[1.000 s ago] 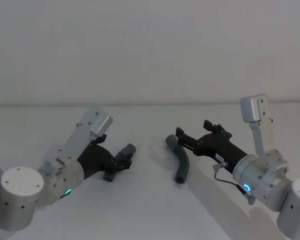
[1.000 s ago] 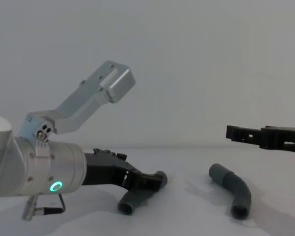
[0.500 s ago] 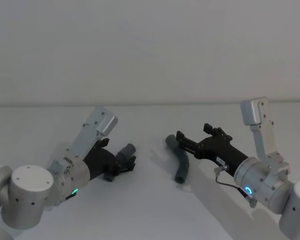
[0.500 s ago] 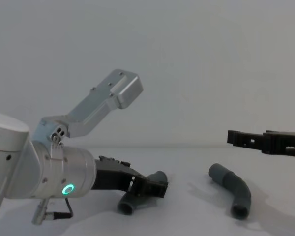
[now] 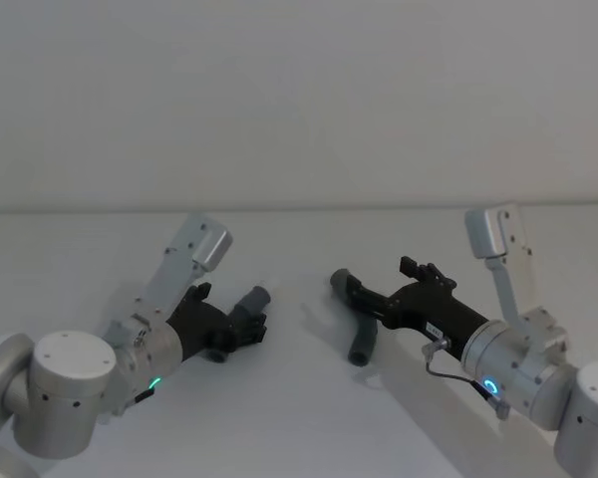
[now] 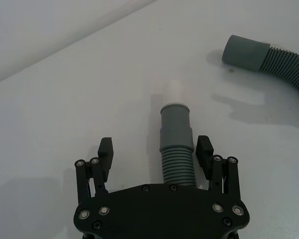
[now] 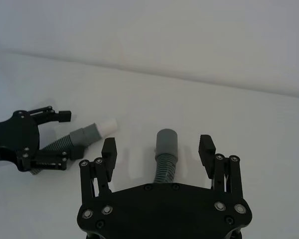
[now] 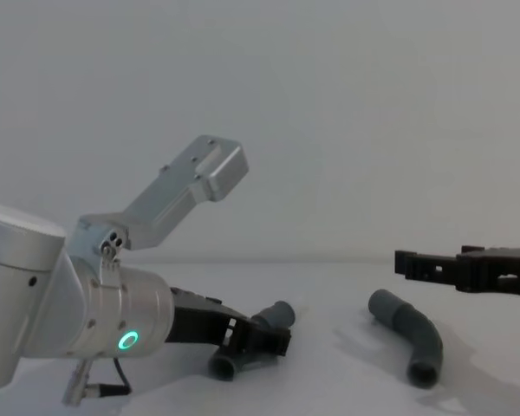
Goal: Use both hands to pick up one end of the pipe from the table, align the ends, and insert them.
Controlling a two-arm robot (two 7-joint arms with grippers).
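Observation:
On the white table (image 5: 299, 408) lie two grey ribbed pipe pieces. The left piece (image 6: 176, 130) has a pale white tip (image 6: 175, 91) and lies between the fingers of my open left gripper (image 6: 155, 151), close to one finger and apart from the other. In the head view that gripper (image 5: 247, 327) sits low over the same piece (image 5: 254, 299). My right gripper (image 7: 158, 150) is open, its fingers on either side of the right piece (image 7: 166, 149), whose round grey mouth points away from it. From the chest, the right gripper (image 8: 429, 264) hovers above the curved right piece (image 8: 413, 334).
A plain pale wall (image 5: 299, 100) rises behind the table. In the right wrist view the left gripper (image 7: 37, 137) and its white-tipped piece (image 7: 92, 132) lie a short way off across bare table.
The right gripper has come down and forward, but it still hovers above the right piece. The left arm has shifted slightly, its fingers still astride the left piece.

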